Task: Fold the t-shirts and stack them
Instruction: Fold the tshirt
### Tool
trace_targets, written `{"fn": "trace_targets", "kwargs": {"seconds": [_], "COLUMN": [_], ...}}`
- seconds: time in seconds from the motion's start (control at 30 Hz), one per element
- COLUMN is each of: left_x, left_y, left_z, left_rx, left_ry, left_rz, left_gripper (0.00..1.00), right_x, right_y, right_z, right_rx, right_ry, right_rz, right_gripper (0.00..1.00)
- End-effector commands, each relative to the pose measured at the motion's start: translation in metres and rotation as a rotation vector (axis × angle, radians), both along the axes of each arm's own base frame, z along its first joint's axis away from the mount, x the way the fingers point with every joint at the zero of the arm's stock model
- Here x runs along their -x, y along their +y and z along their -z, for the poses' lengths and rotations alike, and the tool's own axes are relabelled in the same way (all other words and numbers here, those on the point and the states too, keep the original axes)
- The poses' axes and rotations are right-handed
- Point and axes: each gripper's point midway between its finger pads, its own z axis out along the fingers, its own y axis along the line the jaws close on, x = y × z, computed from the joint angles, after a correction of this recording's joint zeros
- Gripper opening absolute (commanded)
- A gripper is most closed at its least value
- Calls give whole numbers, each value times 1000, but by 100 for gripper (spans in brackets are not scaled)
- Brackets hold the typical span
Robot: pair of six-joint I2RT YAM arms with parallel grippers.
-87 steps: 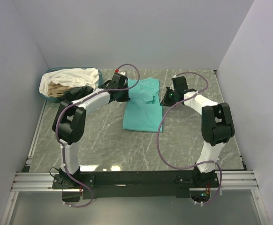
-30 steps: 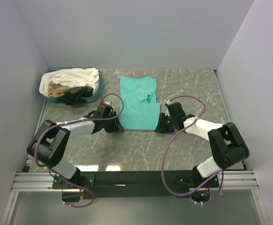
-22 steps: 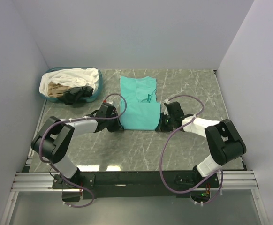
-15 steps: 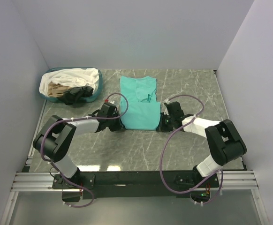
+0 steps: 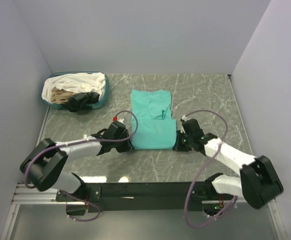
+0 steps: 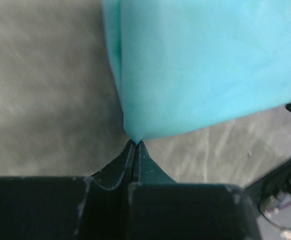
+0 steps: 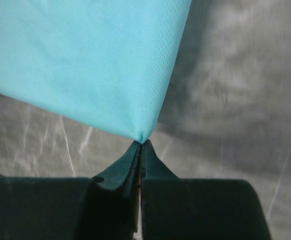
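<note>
A plain teal-green t-shirt (image 5: 153, 120) lies lengthwise on the marble table, folded narrow, its neck end toward the back. My left gripper (image 5: 127, 144) is shut on the shirt's near left corner (image 6: 134, 139). My right gripper (image 5: 178, 144) is shut on the near right corner (image 7: 143, 137). Both corners are lifted a little off the table and the cloth (image 7: 85, 65) is pulled taut between them. More t-shirts, white (image 5: 75, 82), beige (image 5: 60, 95) and black (image 5: 83, 100), lie heaped in the basket at the back left.
The oval teal-rimmed basket (image 5: 101, 102) stands at the back left corner. Grey walls close the table on three sides. Bare marble (image 5: 150, 165) lies between the shirt and the arm bases. A purple cable (image 5: 205, 117) loops off each arm.
Both grippers have drawn back toward the near edge with the shirt's near corners, dragging the shirt nearer. Earlier they were at the shirt's middle, then came down its sides.
</note>
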Motion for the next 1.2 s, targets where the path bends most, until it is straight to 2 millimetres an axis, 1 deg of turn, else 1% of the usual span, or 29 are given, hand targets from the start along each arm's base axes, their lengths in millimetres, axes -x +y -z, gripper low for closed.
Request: {"fn": "trace_targets", "kwargs": {"seconds": [0.0, 0.03, 0.07, 0.1, 0.13, 0.17, 0.23, 0.27, 0.33, 0.37, 0.4, 0.43, 0.47, 0.5, 0.53, 0.57, 0.6, 0.63, 0.67, 0.7, 0.73, 0.77, 0.8, 0.83, 0.87, 0.97, 1.0, 1.03, 1.17], "left_x": [25, 35, 40, 47, 49, 50, 45, 44, 38, 36, 32, 27, 24, 15, 10, 5, -5, -10, -18, -24, -30, -36, -41, -45, -50, -65, -70, -74, -100], "left_y": [-11, -9, -10, -11, -11, -10, -10, -9, -14, -15, -17, -16, -13, -13, -11, -9, -7, -6, -2, -3, -5, -1, -2, -1, 1, 7, 8, 9, 15], "left_z": [-23, -22, -25, -33, -36, -40, -53, -58, -75, -80, -88, -92, -94, -103, -108, -112, -122, -127, -131, -139, -147, -150, -157, -161, -165, -180, -185, -187, -191], "left_rx": [36, 28, 41, 65, 75, 90, 113, 113, 140, 145, 155, 153, 135, 130, 126, 115, 120, 126, 136, 151, 176, 180, 190, 192, 192, 192, 196, 198, 198], "left_ry": [-17, -2, 6, -4, -9, -14, -50, -62, -94, -104, -123, -138, -152, -172, -181, -196, -212, -224, -230, -243, -265, -276, -288, -298, -310, -353, -367, -373, -381], "left_rz": [13, 18, 8, 19, 18, 4, -16, -16, -15, -21, -30, -45, -60, -84, -100, -105, -128, -136, -151, -156, -157, -169, -171, -176, -185, -210, -212, -215, -245], "left_gripper": [1, 1, 1, 1, 1, 1, 1, 1, 1, 1, 1, 1, 1, 1, 1, 1, 1, 1, 1, 1, 1, 1, 1, 1, 1, 1, 1, 1, 1], "right_x": [33, 41, 45, 45, 47, 43, 39, 35, 31, 24, 18, 13, 5, -4, -6, -12, -21, -24, -26, -32, -38, -36, -40, -44, -41, -48, -50, -53, -70], "right_y": [-6, -5, -5, -8, -11, -11, -13, -10, -5, -2, 0, 2, 5, 7, 15, 19, 20, 23, 29, 32, 30, 36, 39, 39, 45, 50, 51, 52, 44], "right_z": [-7, -16, -21, -27, -37, -48, -60, -71, -81, -93, -101, -105, -118, -127, -133, -146, -155, -156, -168, -174, -175, -183, -189, -189, -195, -204, -204, -209, -211], "right_rx": [-1, -25, -38, -39, -40, -50, -56, -67, -82, -96, -102, -102, -117, -139, -174, -202, -232, -244, -285, -307, -323, -371, -401, -422, -458, -499, -509, -514, -536], "right_ry": [33, 23, 13, -5, -37, -73, -115, -135, -154, -182, -206, -218, -249, -279, -279, -305, -327, -319, -326, -342, -332, -326, -335, -326, -323, -331, -320, -329, -322], "right_rz": [10, 7, 4, 13, 14, 14, 19, 16, -9, -13, -13, -25, -28, -24, -55, -67, -63, -77, -107, -117, -105, -144, -150, -154, -190, -223, -232, -237, -201], "right_gripper": [0, 0, 0, 0, 0, 0, 0, 0, 0, 0, 0, 0, 0, 0, 0, 0, 0, 0, 0, 0, 0, 0, 0, 0, 0, 0, 0, 0, 0]}}
